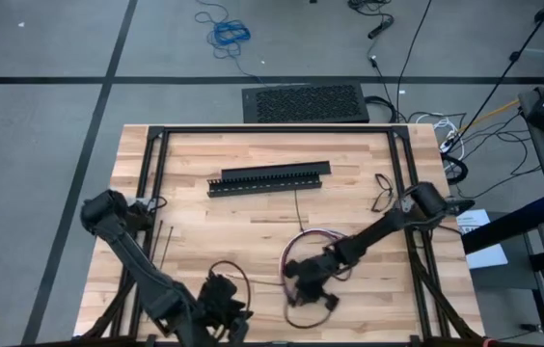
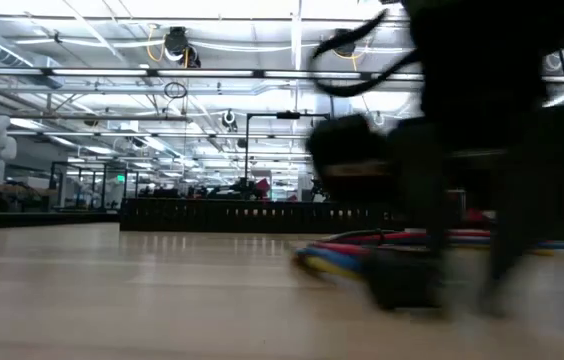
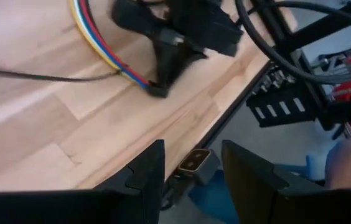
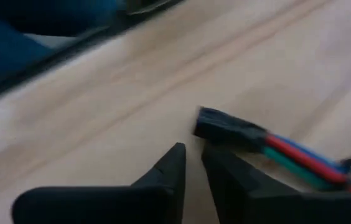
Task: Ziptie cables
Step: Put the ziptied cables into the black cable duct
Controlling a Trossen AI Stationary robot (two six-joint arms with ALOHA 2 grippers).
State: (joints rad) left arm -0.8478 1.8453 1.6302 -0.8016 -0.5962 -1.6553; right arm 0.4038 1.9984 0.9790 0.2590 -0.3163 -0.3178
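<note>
Low and right of centre in the high view, the right gripper (image 1: 303, 280) is down on the wooden table (image 1: 253, 217) at the near end of the cables (image 1: 301, 246), a loose loop of coloured wires. Its wrist view shows the two dark fingertips (image 4: 174, 163) drawn almost together with only a thin gap; the black connector (image 4: 225, 129) at the end of the red, blue and green wires is caught at the tips, moving with them. So it holds the cables by their connector end (as far as I can judge).

At lower left, the left gripper (image 1: 222, 301) moves well above the table near the table's front edge, fingers partly open and empty, beside a loop of its own cable.

To gather the wires well, the right fingers would need to reopen, move forward so the wires sit between the pads behind the connector, then close squarely. Pinching the connector's corner risks it flicking away.
</note>
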